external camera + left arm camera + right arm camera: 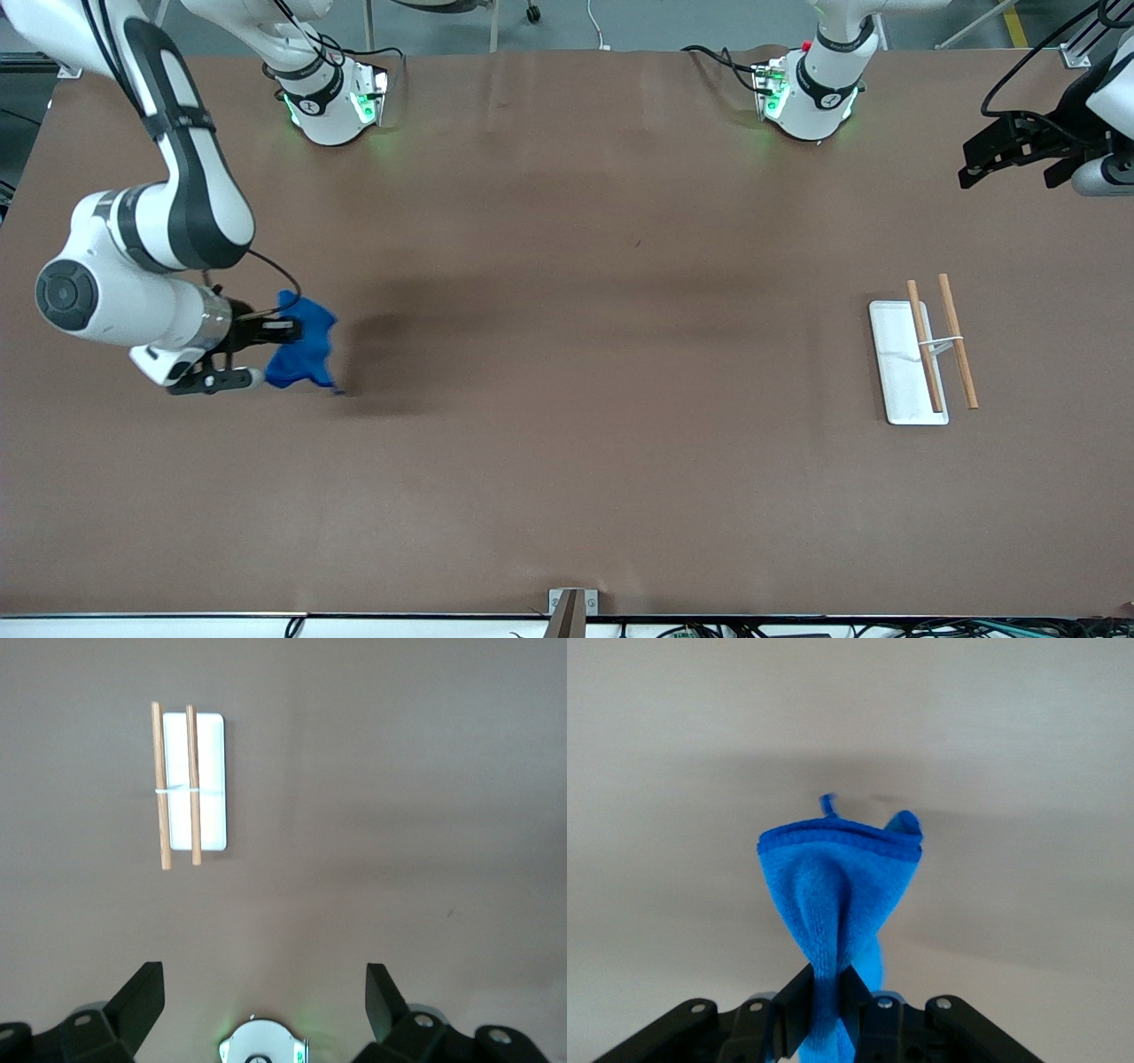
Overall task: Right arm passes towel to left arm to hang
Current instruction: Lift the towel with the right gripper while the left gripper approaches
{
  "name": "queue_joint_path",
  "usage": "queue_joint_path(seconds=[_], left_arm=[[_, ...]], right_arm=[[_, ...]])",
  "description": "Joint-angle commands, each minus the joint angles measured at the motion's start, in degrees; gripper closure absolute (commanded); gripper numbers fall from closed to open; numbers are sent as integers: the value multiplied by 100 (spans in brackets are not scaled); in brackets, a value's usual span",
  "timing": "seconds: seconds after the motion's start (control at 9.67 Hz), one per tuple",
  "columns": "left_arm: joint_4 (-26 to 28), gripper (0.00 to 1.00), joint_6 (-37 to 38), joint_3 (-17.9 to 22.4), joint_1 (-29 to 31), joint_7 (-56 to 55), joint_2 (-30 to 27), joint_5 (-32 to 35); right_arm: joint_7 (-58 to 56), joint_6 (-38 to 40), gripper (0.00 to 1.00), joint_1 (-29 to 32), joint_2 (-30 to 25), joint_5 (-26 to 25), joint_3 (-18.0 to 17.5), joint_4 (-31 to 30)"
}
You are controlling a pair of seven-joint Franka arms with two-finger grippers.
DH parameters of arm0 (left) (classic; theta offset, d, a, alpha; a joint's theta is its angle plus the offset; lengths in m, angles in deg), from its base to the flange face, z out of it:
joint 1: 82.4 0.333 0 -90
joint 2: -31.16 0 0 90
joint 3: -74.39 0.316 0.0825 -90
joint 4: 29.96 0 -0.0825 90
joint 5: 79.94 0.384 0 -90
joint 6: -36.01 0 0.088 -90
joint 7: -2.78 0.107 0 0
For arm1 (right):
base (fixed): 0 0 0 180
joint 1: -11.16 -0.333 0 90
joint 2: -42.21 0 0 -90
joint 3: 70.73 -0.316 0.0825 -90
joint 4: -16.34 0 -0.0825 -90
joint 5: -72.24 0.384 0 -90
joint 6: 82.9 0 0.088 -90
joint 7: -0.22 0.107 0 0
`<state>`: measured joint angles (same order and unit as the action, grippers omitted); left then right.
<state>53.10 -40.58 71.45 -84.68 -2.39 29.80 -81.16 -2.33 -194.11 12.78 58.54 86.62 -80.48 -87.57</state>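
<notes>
**Right gripper holds towel aloft; left arm waits**

Front view: the right gripper (292, 332) pinches the blue towel (303, 353) over the table (567, 443) at the right arm's end. The left gripper (1005, 158) waits above the other end, near a white tray (899, 372) with 2 wooden rods (959, 353).

Left wrist view: its fingers (142, 997) are spread wide, holding nothing.

Right wrist view: the fingers (793, 1001) are clamped on the hanging towel (842, 895).

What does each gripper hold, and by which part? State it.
The right gripper is shut on the towel, pinching a bunched fold; the rest hangs free, loop at its end. The left gripper is open and holds nothing.
</notes>
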Motion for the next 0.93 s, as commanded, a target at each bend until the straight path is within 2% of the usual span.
queue_joint_path(seconds=[0.0,0.1,0.31,0.41,0.62,0.83], left_arm=[[149,0,74,4,-26,96,92,-53],[193,0,74,-5,-26,209,92,-105],[359,0,82,30,26,813,66,-850],[491,0,82,135,26,930,66,-1340],[1174,0,82,782,27,1393,5,-3042],[1816,0,74,935,26,1887,-13,-3924]], right_arm=[[27,-118,100,76,-165,1315,-656,-112],[27,-337,100,67,-174,2183,-973,-112],[201,-1029,100,32,-165,3434,-1684,-112],[290,-1564,100,-20,-156,4058,-2106,-112],[291,-2183,100,-47,-130,5270,-2801,36],[291,-2168,100,-73,-121,6379,-3145,282]])
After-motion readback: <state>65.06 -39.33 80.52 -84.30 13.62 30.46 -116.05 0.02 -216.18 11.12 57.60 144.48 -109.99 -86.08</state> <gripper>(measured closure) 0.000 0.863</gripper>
